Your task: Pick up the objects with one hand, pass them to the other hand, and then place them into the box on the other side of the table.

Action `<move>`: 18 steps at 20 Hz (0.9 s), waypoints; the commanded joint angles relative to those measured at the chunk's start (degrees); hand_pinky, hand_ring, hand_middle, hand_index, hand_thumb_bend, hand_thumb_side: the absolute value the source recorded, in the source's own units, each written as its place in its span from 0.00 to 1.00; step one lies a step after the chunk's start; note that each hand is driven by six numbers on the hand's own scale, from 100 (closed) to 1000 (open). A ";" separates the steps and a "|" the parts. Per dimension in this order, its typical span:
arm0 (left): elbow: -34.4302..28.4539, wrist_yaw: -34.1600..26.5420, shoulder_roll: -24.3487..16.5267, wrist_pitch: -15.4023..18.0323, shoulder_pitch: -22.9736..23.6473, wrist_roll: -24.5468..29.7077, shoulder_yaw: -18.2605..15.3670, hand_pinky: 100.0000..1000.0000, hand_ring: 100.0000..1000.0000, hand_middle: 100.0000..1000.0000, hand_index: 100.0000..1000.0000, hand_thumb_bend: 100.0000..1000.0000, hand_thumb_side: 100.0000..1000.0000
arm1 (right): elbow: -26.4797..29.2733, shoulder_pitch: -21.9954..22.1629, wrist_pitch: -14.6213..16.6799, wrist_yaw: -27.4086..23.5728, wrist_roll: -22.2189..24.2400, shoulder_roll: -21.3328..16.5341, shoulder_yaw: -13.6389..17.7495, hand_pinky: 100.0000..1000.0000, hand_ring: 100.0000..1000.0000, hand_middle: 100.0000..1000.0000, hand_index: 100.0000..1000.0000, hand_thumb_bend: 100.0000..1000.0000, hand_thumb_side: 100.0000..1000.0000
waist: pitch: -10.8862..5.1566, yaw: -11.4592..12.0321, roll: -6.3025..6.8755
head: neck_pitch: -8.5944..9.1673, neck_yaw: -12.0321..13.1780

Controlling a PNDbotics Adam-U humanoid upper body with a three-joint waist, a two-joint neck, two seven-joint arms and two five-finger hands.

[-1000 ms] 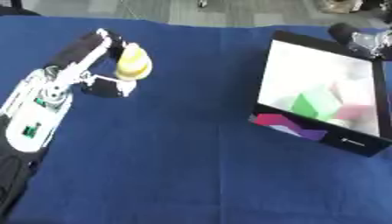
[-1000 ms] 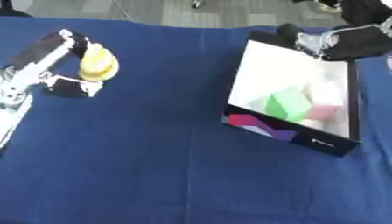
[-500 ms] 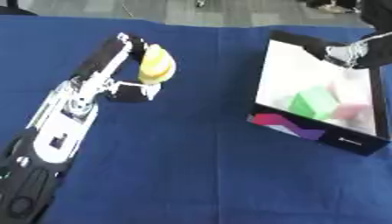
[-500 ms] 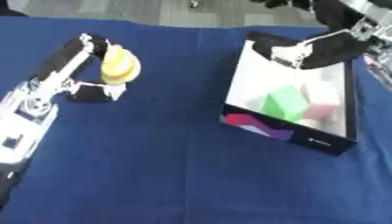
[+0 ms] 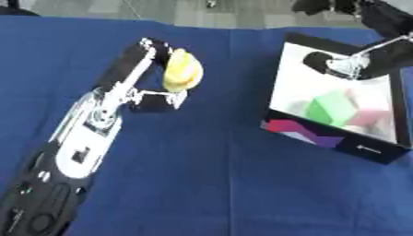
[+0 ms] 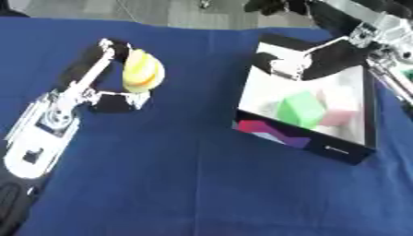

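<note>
Left eye view: gripping a yellow object [image 5: 182,71] between curled fingers and thumb of the left hand [image 5: 153,73], raised over the blue desk [image 5: 209,184] toward its far left part, seemingly lifted clear so it can be offered across for the hand-off. Angling the object's free side toward the middle of the desk, apparently to leave room for a second grasp. Reaching in from the far right corner, the right hand [image 5: 343,64], hanging over the far end of the box [image 5: 322,138]; how far its fingers are spread, impossible to tell here. Standing on the desk's right side, the white-lined box, already holding a green block [image 5: 331,108] and a pink block [image 5: 371,119], so likely the drop-off point for this item too.

Right eye view: showing the same yellow object [image 6: 142,73] pinched at its left side by the left hand [image 6: 113,73], well apart from the box [image 6: 298,136]. Hovering over the box's far wall, the right hand [image 6: 303,62], dark and blurred, not touching the object and carrying nothing visible. Judging from the gap between the two hands, awaiting the pass, with the placing in the box not yet begun.
</note>
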State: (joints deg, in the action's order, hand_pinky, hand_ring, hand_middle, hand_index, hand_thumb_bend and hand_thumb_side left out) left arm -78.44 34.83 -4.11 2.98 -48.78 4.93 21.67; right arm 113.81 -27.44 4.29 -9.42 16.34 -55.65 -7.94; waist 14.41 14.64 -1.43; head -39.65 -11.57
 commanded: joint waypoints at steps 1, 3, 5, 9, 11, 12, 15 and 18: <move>-1.31 -0.22 1.00 0.79 -0.54 -1.53 0.27 0.65 0.46 0.39 0.47 0.00 0.00 | 0.79 -1.21 0.05 1.21 0.72 -0.72 -0.24 0.85 0.84 0.73 0.89 0.33 0.14 | -1.23 0.15 -0.75 | 0.33 -0.76; -1.25 0.20 1.50 1.37 -0.46 -1.77 0.64 0.65 0.46 0.39 0.47 0.00 0.00 | 0.79 -1.52 0.01 2.24 1.09 -0.57 -0.66 0.85 0.83 0.72 0.88 0.33 0.13 | -1.15 0.24 -0.77 | 0.20 -1.38; -1.18 0.97 1.91 1.92 -0.49 -1.61 0.99 0.65 0.46 0.39 0.46 0.00 0.00 | 0.79 -1.72 -0.04 3.22 1.34 -0.51 -1.04 0.84 0.83 0.72 0.88 0.34 0.11 | -1.10 0.32 -0.74 | 0.03 -1.98; -0.81 4.01 2.97 3.11 -0.53 -0.59 1.65 0.64 0.46 0.38 0.46 0.00 0.00 | 0.79 -2.24 -0.01 5.48 2.21 -0.31 -1.83 0.84 0.82 0.71 0.87 0.37 0.07 | -1.02 0.33 -0.70 | -0.30 -3.15; -0.26 5.02 3.76 3.50 -0.52 -0.22 1.85 0.64 0.46 0.38 0.46 0.00 0.00 | 0.79 -2.65 0.12 6.65 2.69 -0.13 -2.26 0.84 0.82 0.71 0.86 0.39 0.05 | -0.92 0.39 -0.65 | -0.35 -3.65; 0.02 5.32 4.07 3.67 -0.55 -0.11 1.91 0.64 0.46 0.38 0.46 0.00 0.00 | 0.79 -2.81 0.20 7.06 2.92 0.01 -2.51 0.84 0.82 0.71 0.86 0.40 0.05 | -0.88 0.41 -0.64 | -0.37 -3.80; 0.89 5.64 5.10 4.15 -0.75 0.21 2.11 0.64 0.46 0.38 0.46 0.00 0.00 | 0.79 -3.43 0.49 8.29 4.05 0.47 -3.27 0.84 0.82 0.71 0.86 0.42 0.04 | -0.67 0.44 -0.61 | -0.34 -4.12; 1.47 5.93 5.69 4.47 -1.05 0.49 2.16 0.64 0.46 0.38 0.46 0.00 0.00 | 0.79 -3.75 0.65 9.29 4.91 0.76 -3.74 0.84 0.82 0.71 0.86 0.43 0.03 | -0.56 0.49 -0.58 | -0.25 -4.16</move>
State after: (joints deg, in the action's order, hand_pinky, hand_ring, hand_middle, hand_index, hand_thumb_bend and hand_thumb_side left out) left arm -76.54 40.48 1.15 7.06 -48.53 5.41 23.86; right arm 113.83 -30.30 4.79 -0.72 20.84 -53.98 -12.07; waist 14.48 15.15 -1.46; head -39.73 -15.50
